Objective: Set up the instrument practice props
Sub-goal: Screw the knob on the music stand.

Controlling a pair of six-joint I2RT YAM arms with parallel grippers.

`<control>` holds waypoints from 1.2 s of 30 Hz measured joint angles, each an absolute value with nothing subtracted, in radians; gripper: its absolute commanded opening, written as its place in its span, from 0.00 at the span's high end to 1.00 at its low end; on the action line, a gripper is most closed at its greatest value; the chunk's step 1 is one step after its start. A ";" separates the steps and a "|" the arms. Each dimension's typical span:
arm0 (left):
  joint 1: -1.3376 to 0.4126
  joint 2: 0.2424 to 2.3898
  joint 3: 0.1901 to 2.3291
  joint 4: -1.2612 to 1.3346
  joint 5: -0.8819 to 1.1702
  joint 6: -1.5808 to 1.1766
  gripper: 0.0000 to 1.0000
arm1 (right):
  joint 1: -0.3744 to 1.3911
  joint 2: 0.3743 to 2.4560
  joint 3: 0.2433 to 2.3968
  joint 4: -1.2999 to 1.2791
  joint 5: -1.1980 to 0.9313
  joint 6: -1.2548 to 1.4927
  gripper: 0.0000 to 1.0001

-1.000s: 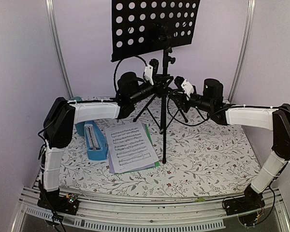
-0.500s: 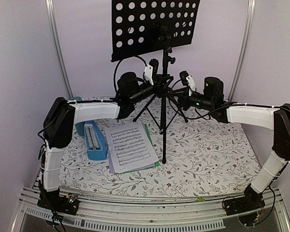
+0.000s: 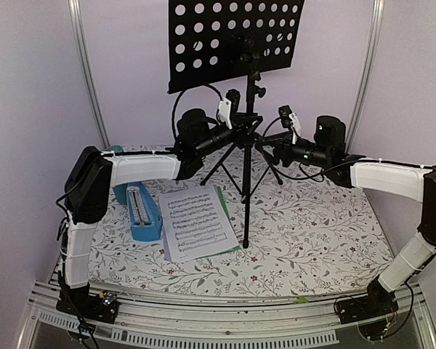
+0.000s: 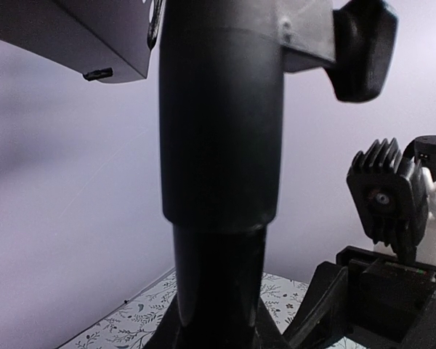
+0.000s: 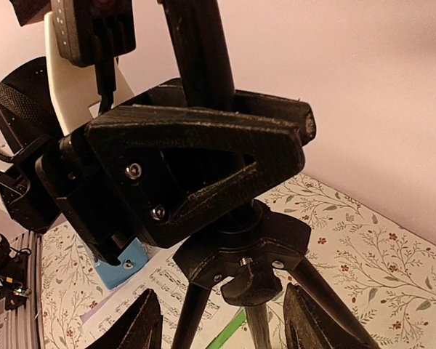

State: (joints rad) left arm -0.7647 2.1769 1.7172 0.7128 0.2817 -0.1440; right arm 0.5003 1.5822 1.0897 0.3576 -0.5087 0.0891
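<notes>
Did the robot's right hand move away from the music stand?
Yes. The right gripper backed off to the right, away from the music stand pole that it was beside.

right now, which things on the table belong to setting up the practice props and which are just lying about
For the job:
black music stand
sheet-music pages
blue metronome

Just lying about:
teal cup, behind the metronome
floral table cover

Lab robot cell, alu rail [image 3: 203,299], lilac walls [image 3: 29,94]
</notes>
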 measured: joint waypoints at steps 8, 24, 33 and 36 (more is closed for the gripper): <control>-0.765 2.177 1.717 0.713 0.281 -0.144 1.00 | 0.421 1.562 1.125 0.333 -0.523 0.043 0.42; -0.765 2.177 1.717 0.713 0.281 -0.144 1.00 | 0.414 1.660 1.254 0.241 -0.559 0.001 0.39; -0.765 2.177 1.717 0.713 0.282 -0.144 1.00 | 0.414 1.679 1.286 0.220 -0.555 0.000 0.39; -0.765 2.177 1.717 0.713 0.282 -0.144 1.00 | 0.414 1.679 1.286 0.220 -0.554 -0.001 0.39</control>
State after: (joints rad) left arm -0.7654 2.1769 1.7172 0.7128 0.2821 -0.1436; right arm 0.4137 1.6791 1.2861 0.2195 -0.5545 -0.0006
